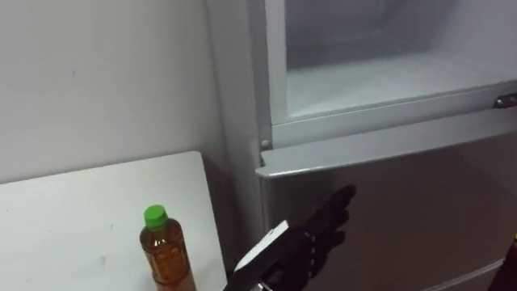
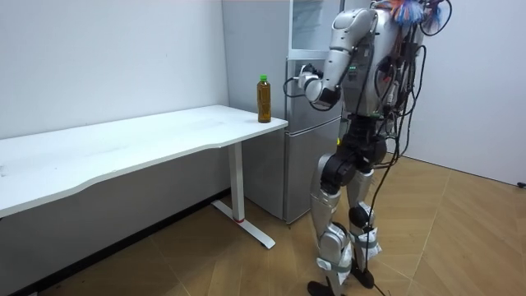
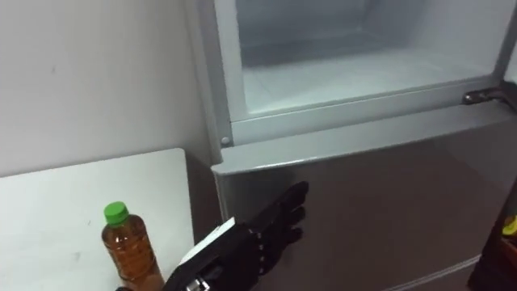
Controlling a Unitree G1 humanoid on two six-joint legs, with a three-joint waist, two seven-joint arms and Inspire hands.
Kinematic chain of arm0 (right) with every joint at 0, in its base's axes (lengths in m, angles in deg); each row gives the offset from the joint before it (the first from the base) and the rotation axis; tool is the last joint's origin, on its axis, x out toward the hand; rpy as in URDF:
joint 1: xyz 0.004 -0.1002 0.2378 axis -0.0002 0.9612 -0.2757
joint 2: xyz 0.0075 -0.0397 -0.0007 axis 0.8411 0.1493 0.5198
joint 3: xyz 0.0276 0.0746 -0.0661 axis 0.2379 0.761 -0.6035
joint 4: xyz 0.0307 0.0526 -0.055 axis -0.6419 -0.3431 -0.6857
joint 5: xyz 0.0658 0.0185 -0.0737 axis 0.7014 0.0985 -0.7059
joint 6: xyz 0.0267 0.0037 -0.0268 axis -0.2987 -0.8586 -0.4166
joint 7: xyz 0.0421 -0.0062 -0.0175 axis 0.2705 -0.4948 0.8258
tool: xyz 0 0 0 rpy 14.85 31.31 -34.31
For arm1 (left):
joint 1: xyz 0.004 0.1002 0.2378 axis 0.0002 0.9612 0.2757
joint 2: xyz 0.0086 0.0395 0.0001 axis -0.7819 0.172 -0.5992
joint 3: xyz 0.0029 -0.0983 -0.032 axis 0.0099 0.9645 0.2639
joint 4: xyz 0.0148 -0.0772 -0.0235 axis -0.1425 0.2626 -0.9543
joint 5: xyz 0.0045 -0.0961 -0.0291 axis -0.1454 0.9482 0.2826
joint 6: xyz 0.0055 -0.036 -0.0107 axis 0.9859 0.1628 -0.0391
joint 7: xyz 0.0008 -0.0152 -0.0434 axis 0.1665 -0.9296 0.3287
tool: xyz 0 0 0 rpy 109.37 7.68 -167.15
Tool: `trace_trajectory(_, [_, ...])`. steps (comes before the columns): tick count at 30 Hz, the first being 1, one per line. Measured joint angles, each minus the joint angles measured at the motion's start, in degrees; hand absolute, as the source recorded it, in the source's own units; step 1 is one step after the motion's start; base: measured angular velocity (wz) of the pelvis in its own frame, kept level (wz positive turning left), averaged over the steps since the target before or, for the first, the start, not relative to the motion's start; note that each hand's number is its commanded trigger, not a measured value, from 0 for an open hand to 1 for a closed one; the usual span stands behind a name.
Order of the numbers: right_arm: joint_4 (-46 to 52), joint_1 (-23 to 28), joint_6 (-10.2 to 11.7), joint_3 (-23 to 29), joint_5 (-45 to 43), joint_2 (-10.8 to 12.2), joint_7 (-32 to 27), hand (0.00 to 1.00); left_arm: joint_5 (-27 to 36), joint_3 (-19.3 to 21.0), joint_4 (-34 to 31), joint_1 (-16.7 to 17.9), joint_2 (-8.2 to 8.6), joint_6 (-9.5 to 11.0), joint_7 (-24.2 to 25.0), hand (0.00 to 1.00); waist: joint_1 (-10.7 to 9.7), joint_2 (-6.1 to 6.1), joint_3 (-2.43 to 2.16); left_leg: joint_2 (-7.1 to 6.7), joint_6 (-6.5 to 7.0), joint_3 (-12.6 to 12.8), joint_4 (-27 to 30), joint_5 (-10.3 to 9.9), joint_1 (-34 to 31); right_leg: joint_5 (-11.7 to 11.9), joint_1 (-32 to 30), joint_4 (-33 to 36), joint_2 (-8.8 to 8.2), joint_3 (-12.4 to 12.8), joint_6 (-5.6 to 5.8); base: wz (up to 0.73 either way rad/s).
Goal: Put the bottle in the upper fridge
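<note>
bottle [image 1: 167,255] upright near left hand [image 1: 305,241]

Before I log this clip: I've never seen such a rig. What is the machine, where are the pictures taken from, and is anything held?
It is a two-legged humanoid robot with five-fingered hands. Two pictures come from the stereo camera on its head, looking down at the work; the third from a camera standing in the room. The robot stands at a grey fridge whose upper compartment is open. Beside it a white table carries an upright bottle of brown drink with a green cap. The left hand is open before the lower door, apart from the bottle, holding nothing.
</note>
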Motion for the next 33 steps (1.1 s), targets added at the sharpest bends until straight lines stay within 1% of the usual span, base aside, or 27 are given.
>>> trace_trajectory(1, [0.0,0.0,0.3,0.0,-0.3,0.0,0.4,0.00,-0.3,0.3,0.0,0.2,-0.01,0.0,0.0,0.00,0.1,0.02,-0.01,-0.18,0.11,-0.7,0.0,0.1,-0.2,-0.2,0.0,0.1,-0.09,-0.3,0.13,0.26])
trace_trajectory(3, [-0.1,-0.2,0.5,0.0,-1.4,0.0,0.8,0.00,-0.3,0.5,0.1,0.8,0.00,0.8,0.0,0.00,0.5,0.03,-0.01,-0.15,0.30,-1.0,0.0,0.2,-0.2,-0.3,0.1,0.1,-0.32,-0.7,0.19,0.14])
trace_trajectory(4, [-0.1,-0.2,0.7,0.0,-2.1,0.0,1.4,0.00,-0.2,0.7,0.2,1.9,0.02,1.7,0.3,0.00,0.6,0.01,0.00,-0.13,0.33,-1.1,0.0,0.2,0.0,-0.4,0.3,0.2,-0.44,-0.9,0.22,0.00])
trace_trajectory(5, [-0.2,0.0,0.9,0.2,-2.4,0.0,1.9,0.00,-0.2,0.9,0.2,2.9,0.01,1.9,0.8,0.00,0.7,-0.07,0.05,-0.16,0.34,-1.1,0.0,0.2,0.1,-0.4,0.4,0.2,-0.49,-1.0,0.26,0.04])
trace_trajectory(8, [-0.2,0.6,0.9,1.0,-2.3,0.2,2.7,0.00,-0.2,1.6,0.2,6.1,-0.07,1.9,1.8,0.00,0.7,-0.54,0.19,-0.18,0.34,-1.2,0.0,0.2,0.3,-0.6,0.9,0.2,-0.64,-1.8,0.26,0.08])
trace_trajectory(10, [-0.2,0.6,0.8,1.1,-2.3,0.3,3.2,0.00,-0.2,2.0,0.2,7.3,-0.11,1.9,2.1,0.00,1.0,-0.91,0.28,-0.19,0.34,-1.2,0.0,0.2,0.3,-0.6,0.9,0.2,-0.63,-1.9,0.22,0.03])
trace_trajectory(11, [-0.2,0.7,0.8,1.6,-2.2,0.3,3.6,0.00,-0.2,2.3,0.2,8.3,-0.54,1.9,2.2,0.00,1.2,-1.06,0.20,-0.24,0.34,-1.2,0.0,0.2,0.3,-0.6,1.0,0.2,-0.60,-1.9,0.20,0.00])
trace_trajectory(12, [-0.2,0.8,0.8,2.0,-2.0,0.3,3.7,0.00,-0.2,2.4,0.2,8.9,-0.62,1.9,2.2,0.00,1.2,-1.09,0.16,-0.25,0.34,-1.2,0.0,0.2,0.3,-0.6,1.0,0.2,-0.58,-1.9,0.20,0.00])
trace_trajectory(14, [-0.2,0.8,0.9,3.2,-2.1,0.3,3.5,0.00,-0.2,2.4,3.2,11.1,-1.22,3.1,2.1,0.00,1.1,-1.28,0.16,-0.26,0.33,-1.2,0.0,0.2,0.4,-0.6,1.2,0.4,-0.52,-1.8,0.19,0.00])
trace_trajectory(15, [-0.2,0.8,0.9,3.3,-2.2,0.4,3.4,0.00,-0.3,2.4,4.4,11.7,-1.21,3.2,2.0,0.00,1.1,-1.36,0.21,-0.32,0.32,-1.2,0.0,0.2,0.5,-0.6,1.3,0.4,-0.48,-1.8,0.19,0.00])
trace_trajectory(17, [-0.2,1.0,0.9,3.3,-2.3,0.6,3.1,0.00,-1.8,2.4,8.8,14.3,-1.32,2.9,1.7,0.00,1.0,-2.05,0.39,-0.38,0.27,-1.5,0.0,0.3,0.8,-0.6,1.9,0.1,-0.29,-1.8,0.14,0.05])
trace_trajectory(18, [-0.1,1.1,0.9,3.4,-2.4,0.6,3.1,0.00,-2.3,2.4,9.4,14.8,-1.56,2.8,1.7,0.00,1.0,-2.18,0.38,-0.37,0.26,-1.5,0.0,0.3,0.8,-0.7,1.9,0.1,-0.26,-1.8,0.13,0.06])
trace_trajectory(19, [-0.1,1.1,0.9,3.6,-2.5,0.5,2.8,0.00,-2.6,2.4,10.8,15.3,-1.92,2.8,1.7,0.00,1.1,-2.26,0.41,-0.35,0.25,-1.5,0.0,0.3,0.8,-0.7,1.8,0.1,-0.22,-1.8,0.12,0.05])
trace_trajectory(22, [0.1,1.1,0.9,4.5,-2.6,0.5,2.1,0.00,-3.8,2.6,15.1,15.3,-2.15,2.8,1.5,0.00,1.5,-2.23,0.38,-0.37,0.26,-1.6,0.1,0.2,0.6,-0.7,1.8,0.2,-0.26,-1.9,0.12,0.01])
trace_trajectory(25, [0.4,1.2,0.9,4.5,-2.5,0.5,2.4,0.00,-4.5,2.6,17.5,16.1,-2.70,3.0,0.9,0.00,1.6,-2.19,0.34,-0.36,0.25,-1.6,0.0,0.2,0.8,-0.7,1.8,0.2,-0.25,-1.9,0.15,0.00])
trace_trajectory(30, [0.6,1.4,0.9,4.5,-2.6,0.1,2.5,0.00,-6.4,2.8,24.2,16.2,-2.25,3.7,-0.3,0.00,2.0,-2.06,0.17,-0.30,0.22,-1.5,-0.1,0.2,0.8,-0.7,1.8,0.2,-0.18,-1.8,0.12,0.00])
trace_trajectory(32, [1.6,1.9,1.2,4.5,-3.1,-0.2,2.4,0.00,-7.1,3.6,27.1,16.3,-2.19,4.3,-0.5,0.00,2.7,-2.01,0.12,-0.29,0.21,-1.4,-0.1,0.2,0.8,-0.7,1.8,0.2,-0.17,-1.8,0.12,0.00])
trace_trajectory(33, [2.3,2.5,1.8,4.5,-3.2,-0.4,2.6,0.00,-7.6,4.2,28.4,16.5,-2.18,5.0,-0.7,0.00,3.1,-2.03,0.10,-0.30,0.21,-1.5,-0.1,0.2,0.9,-0.7,1.8,0.2,-0.18,-1.9,0.12,0.00])
